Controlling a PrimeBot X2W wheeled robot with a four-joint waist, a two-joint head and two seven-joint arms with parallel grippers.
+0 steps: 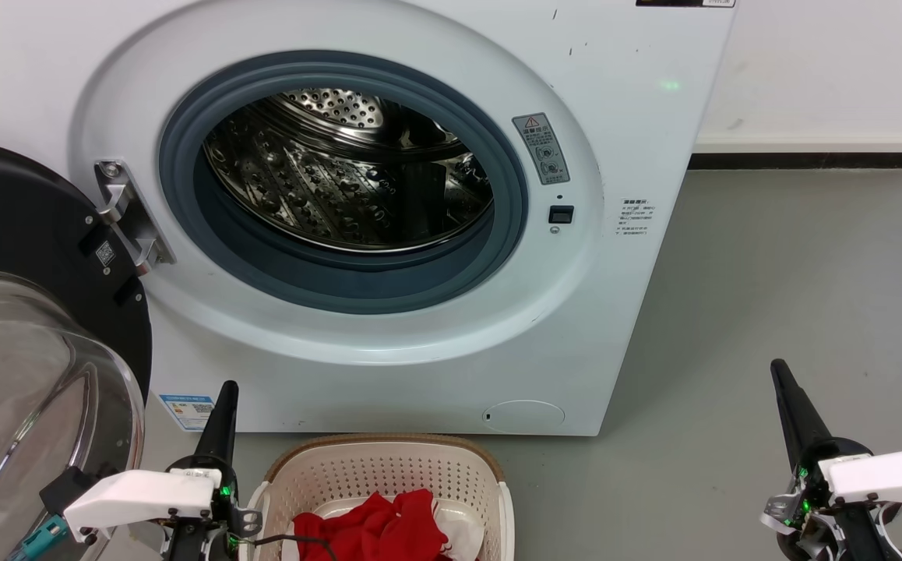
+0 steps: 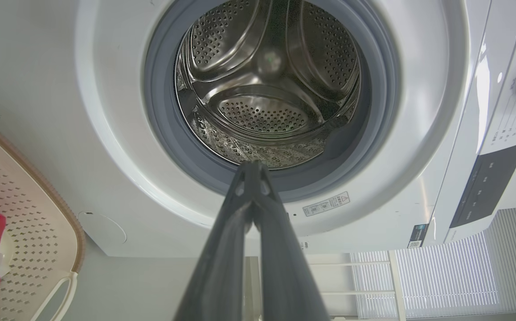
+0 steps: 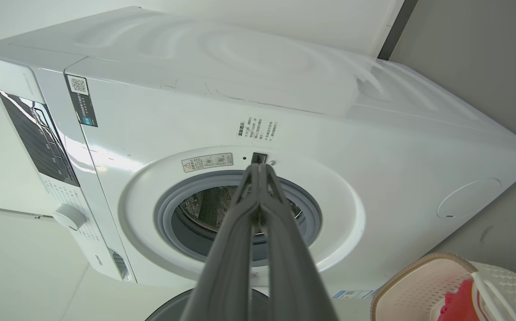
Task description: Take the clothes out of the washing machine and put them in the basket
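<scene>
The left fingers (image 1: 220, 425) and right fingers (image 1: 794, 413) are each pressed together on nothing, tips aimed at the washing machine (image 1: 638, 156), whose drum (image 1: 326, 195) ahead of them looks bare. The red clothes (image 1: 377, 530) lie in the basket (image 1: 389, 442) just beside the left fingers' base, on their inner side and well apart from the right fingers; the emptying seems done.

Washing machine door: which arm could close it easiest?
Probably the left: the left gripper sits right beside the open door, while the right gripper sits far from it.
</scene>
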